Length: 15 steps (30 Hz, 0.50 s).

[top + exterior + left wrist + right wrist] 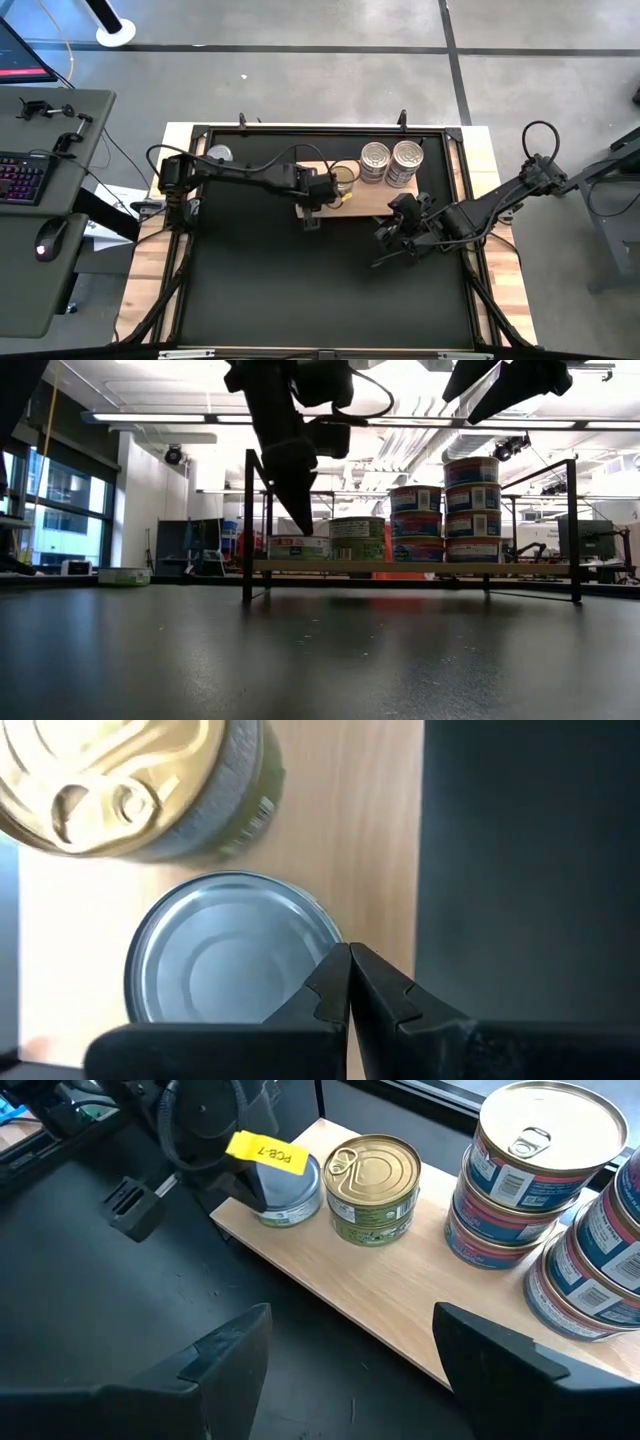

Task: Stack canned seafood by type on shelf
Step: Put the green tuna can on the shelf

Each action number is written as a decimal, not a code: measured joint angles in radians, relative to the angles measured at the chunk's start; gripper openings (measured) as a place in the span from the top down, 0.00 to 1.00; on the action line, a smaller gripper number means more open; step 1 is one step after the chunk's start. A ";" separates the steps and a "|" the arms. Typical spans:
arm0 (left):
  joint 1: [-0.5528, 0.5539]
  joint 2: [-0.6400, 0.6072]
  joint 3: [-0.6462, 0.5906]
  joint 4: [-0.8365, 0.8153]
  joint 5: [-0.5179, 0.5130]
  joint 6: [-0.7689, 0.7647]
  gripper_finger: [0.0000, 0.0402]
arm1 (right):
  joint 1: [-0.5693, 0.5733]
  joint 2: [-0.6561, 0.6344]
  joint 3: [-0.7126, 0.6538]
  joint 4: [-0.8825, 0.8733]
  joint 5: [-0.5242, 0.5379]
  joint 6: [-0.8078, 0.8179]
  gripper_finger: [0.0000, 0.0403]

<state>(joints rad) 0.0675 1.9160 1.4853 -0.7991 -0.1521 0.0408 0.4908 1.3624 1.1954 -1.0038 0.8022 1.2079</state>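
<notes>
- We judged the sorting nearly finished: the shelf (390, 1295) carried a silver-lidded tin (290, 1192), a gold-lidded stack of two tins just beside it, and two tall stacks (391, 163).
- Our left end effector (349, 982) hung above the silver-lidded tin's edge, fingers pressed together, holding nothing.
- Our right end effector (352, 1350) waited over the black mat (330, 280) near the shelf, fingers spread, empty.
- Next, we reckoned, the left arm must lift clear without nudging any tin.
</notes>
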 joint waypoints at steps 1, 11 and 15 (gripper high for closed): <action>0.001 0.000 0.000 0.007 -0.009 0.011 1.00 | 0.000 0.000 0.000 0.000 0.000 0.000 0.33; 0.001 0.001 -0.002 0.009 -0.086 0.093 1.00 | 0.000 0.000 0.000 0.001 0.000 0.000 0.33; 0.001 -0.002 -0.002 -0.001 -0.118 0.095 1.00 | 0.000 0.000 0.000 0.001 0.000 0.000 0.33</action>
<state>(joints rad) 0.0681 1.9144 1.4837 -0.8005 -0.2697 0.1358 0.4908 1.3624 1.1954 -1.0031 0.8021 1.2076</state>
